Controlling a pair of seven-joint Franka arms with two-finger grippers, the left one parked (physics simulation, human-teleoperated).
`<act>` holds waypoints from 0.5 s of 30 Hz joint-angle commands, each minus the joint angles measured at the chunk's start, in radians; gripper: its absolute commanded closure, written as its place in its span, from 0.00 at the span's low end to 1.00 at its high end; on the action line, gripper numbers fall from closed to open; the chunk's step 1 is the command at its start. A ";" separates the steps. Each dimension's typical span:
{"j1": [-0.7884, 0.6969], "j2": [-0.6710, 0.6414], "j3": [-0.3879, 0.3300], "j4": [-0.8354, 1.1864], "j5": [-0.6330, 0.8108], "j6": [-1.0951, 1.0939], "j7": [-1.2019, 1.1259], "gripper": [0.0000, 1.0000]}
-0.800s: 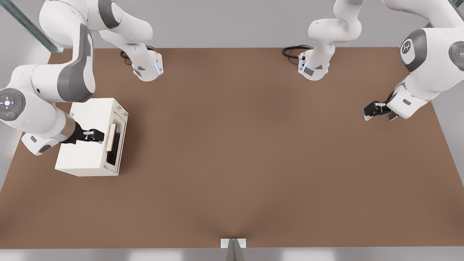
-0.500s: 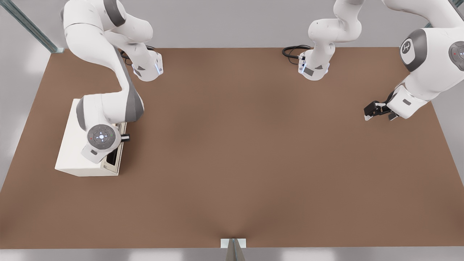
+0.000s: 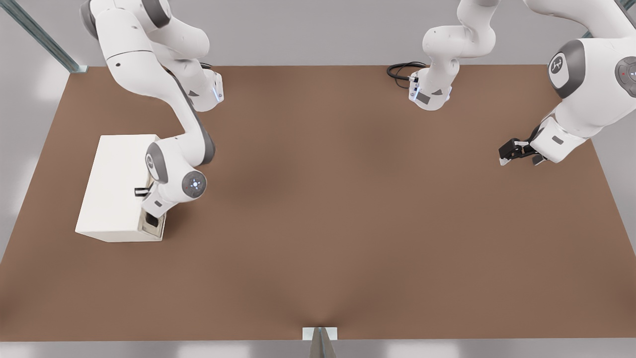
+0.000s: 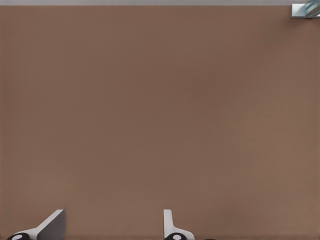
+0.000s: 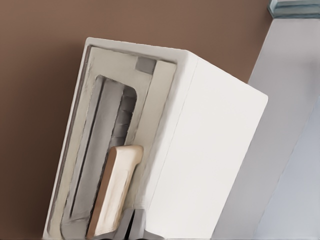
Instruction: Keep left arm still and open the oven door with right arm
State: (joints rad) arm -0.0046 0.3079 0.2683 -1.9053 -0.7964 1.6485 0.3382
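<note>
Oven door point(image 5: 107, 150) sits shut on the oven point(image 3: 117, 186), directly ahead of the gripper point(image 5: 132, 227), which noses up beside the end of the wooden handle point(image 5: 115, 192), presumably to hook it; whether its grasp is closed or released I cannot tell.

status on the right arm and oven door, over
Tool at the door handle, grip state unclear. Oven door looks shut. Nothing else near the oven.

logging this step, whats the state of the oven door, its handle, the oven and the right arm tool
oven door: shut, flush in its frame
handle: not gripped
oven: upright on the table
right arm tool: beside the handle's end, fingers unclear
</note>
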 commanded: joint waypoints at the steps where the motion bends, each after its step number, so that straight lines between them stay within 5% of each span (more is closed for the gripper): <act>1: -0.012 -0.029 0.000 -0.055 -0.015 0.122 0.271 1.00; 15: -0.020 -0.056 0.003 -0.152 -0.066 0.186 0.346 1.00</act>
State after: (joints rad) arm -0.0244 0.2526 0.2719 -2.0578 -0.8538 1.8162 0.5306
